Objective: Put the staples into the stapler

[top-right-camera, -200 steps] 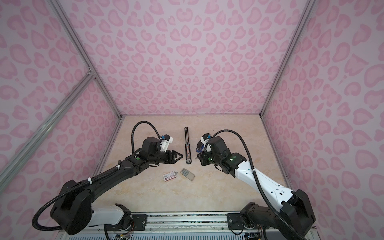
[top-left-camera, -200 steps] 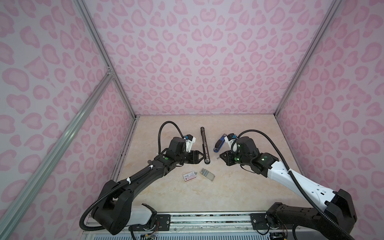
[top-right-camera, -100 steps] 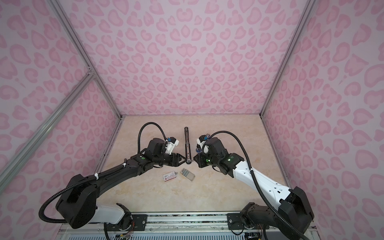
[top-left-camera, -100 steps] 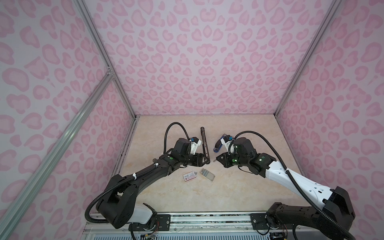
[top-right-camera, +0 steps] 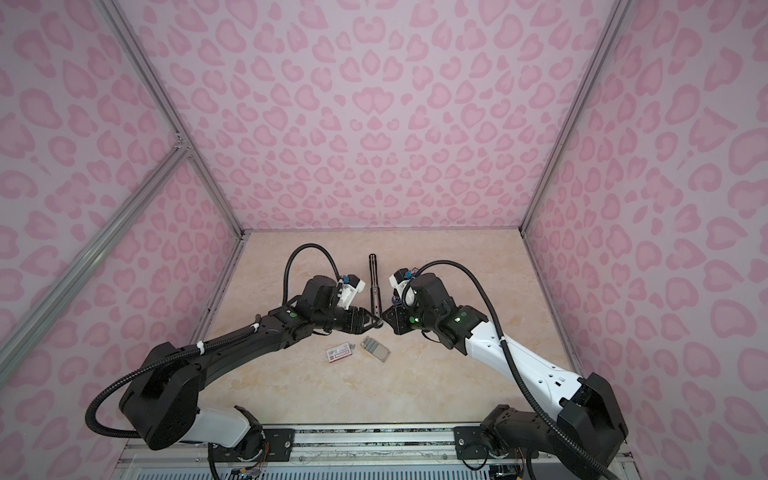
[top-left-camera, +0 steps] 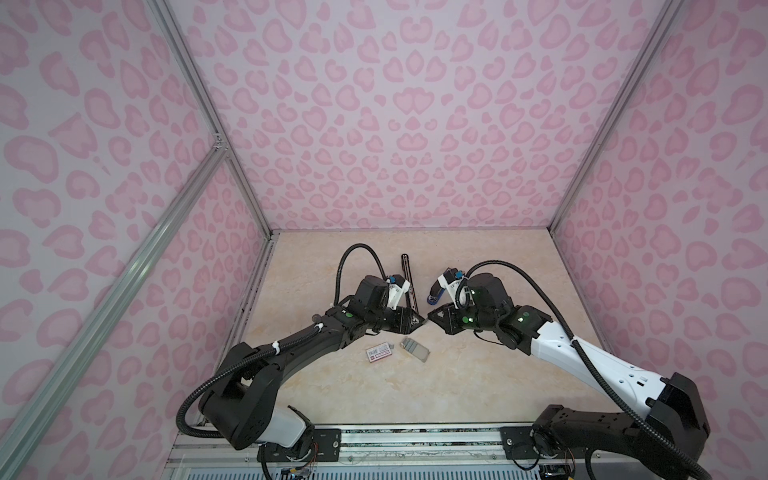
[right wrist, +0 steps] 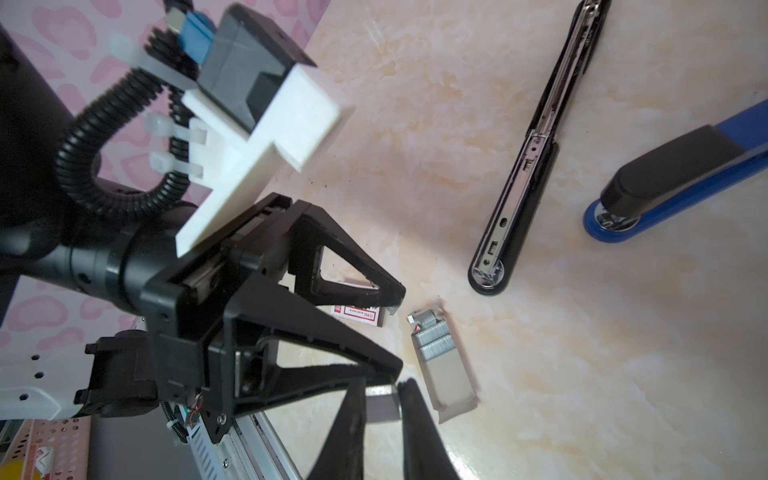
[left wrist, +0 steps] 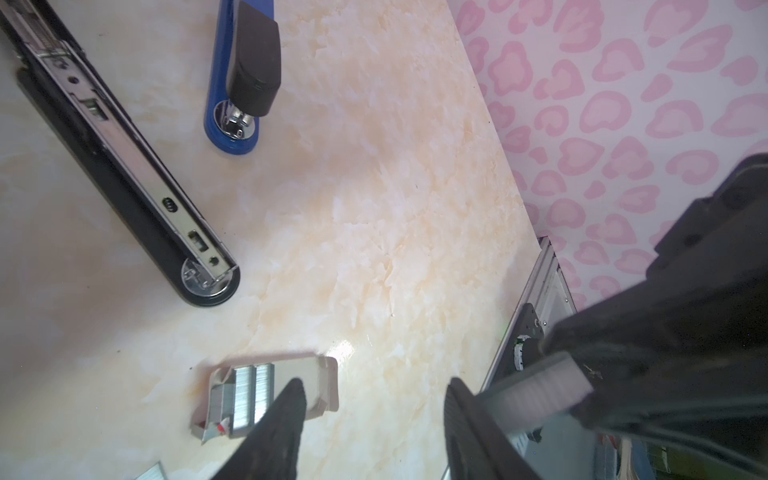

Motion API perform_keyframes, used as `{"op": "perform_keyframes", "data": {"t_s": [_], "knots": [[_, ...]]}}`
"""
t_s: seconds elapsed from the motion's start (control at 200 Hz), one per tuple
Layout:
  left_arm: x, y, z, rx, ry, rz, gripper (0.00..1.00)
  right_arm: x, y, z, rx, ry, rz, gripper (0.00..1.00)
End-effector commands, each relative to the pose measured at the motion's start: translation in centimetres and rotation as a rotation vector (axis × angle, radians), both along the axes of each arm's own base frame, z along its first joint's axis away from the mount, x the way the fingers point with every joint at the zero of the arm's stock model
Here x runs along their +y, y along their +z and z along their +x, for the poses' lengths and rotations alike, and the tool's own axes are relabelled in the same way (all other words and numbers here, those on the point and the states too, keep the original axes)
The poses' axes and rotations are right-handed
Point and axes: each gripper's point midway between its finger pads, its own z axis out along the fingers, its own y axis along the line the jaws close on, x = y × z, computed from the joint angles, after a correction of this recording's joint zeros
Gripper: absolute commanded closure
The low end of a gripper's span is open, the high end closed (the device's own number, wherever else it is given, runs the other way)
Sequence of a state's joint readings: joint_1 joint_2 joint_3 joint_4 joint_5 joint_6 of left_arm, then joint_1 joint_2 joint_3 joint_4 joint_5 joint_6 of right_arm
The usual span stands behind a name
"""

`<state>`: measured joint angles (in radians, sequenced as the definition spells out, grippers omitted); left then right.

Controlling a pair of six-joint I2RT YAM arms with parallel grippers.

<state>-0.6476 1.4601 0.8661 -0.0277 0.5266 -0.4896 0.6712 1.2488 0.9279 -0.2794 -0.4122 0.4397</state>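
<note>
Several ribbed silvery staples (right wrist: pixel 434 337), cardboard tray (right wrist: pixel 451 382)

Silvery metal staples (right wrist: pixel 432 337); glossy marbled tabletop (left wrist: pixel 374 187); matt cardboard tray (right wrist: pixel 452 384).

A robotics lab's test cell: a left arm (top-left-camera: pixel 286 357) and a right arm (top-left-camera: pixel 590 361), black and white, stand bolted to an aluminium rail (top-left-camera: pixel 415 436) at the front edge of a beige marble-look tabletop (top-left-camera: pixel 478 374). Panels (top-left-camera: pixel 407 124) printed with pink heart-like blotches box it in on three sides, braced by bare metal framing (top-left-camera: pixel 245 187).
</note>
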Motion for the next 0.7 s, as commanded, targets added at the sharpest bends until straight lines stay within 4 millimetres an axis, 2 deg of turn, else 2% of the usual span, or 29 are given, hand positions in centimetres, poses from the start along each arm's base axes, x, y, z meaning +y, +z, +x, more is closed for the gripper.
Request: {"op": "perform_keyframes", "data": {"t_s": [0.0, 0.48, 0.7], "knots": [[-0.67, 1.01, 0.07, -0.028, -0.021, -0.033, 0.43, 0.49, 0.45, 0.23, -0.007, 0.006, 0.019, 0.82], [-0.74, 1.41, -0.03, -0.036, -0.019, -0.038, 0.44, 0.67, 0.39, 0.33, -0.006, 0.007, 0.026, 0.83], [-0.26, 0.62, 0.16, -0.030, 0.010, -0.013, 0.44, 0.73, 0.84, 0.33, -0.015, 0.011, 0.033, 0.84]]}}
